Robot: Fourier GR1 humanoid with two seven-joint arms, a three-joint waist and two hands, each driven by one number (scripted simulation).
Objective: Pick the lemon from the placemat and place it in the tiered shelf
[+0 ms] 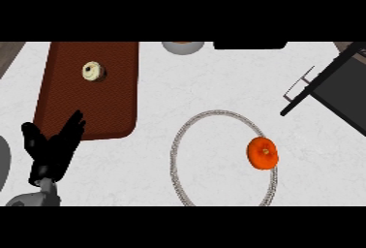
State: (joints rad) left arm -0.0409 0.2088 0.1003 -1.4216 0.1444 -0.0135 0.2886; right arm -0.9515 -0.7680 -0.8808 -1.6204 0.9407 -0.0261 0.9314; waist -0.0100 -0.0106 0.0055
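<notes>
Left hand (52, 145) at 8 o'clock, fingers straight and released, resting over the near edge of the brown mat (93, 92). An orange fruit (263, 152) lies at 4 o'clock on the rim of a wire ring (178, 140). Farther, at 11 o'clock, the lemon (94, 71) lies on the mat. The shelf (336, 82) stands at 2 o'clock.

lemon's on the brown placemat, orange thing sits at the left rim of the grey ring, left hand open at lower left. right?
Not quite: in the head view the orange object sits at the ring's right rim. The lemon is on the brown placemat; the left hand is open at lower left.
</notes>
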